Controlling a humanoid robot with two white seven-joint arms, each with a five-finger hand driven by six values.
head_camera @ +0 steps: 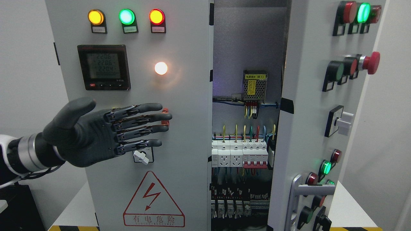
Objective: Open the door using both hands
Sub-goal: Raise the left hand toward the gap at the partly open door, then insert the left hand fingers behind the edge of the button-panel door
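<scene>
- The right-hand door (321, 106) of the grey metal electrical cabinet stands swung outward at the right of the head view, its front face turned at an angle to the camera and its inner edge clear of the cabinet body.
- That open door carries red and green indicator lamps at the top, a red mushroom push-button (371, 63), a white rotary switch (343, 123) and, low down, a silver bar handle (300, 199).
- The left-hand grey door panel (189, 134) lies flat and closed, facing the camera.
- On it sit three lit round lamps, amber, green and red, above a black digital meter (104, 67) with a lit display and a glowing white lamp (161, 68).
- Lower on the same panel are a small white knob switch (142, 157) and a red triangular lightning warning label (153, 200).
- The gap between the doors shows the cabinet interior (247, 134): a mesh-cased power supply with a yellow label, coloured wires, white sockets and rows of breakers.
- The dark grey left hand (106, 131) comes in from the lower left, fingers stretched out straight and relaxed, thumb raised, grasping nothing.
- Its fingertips (160, 119) lie in front of the closed left panel, partly covering a small red part; whether they touch the panel cannot be told.
</scene>
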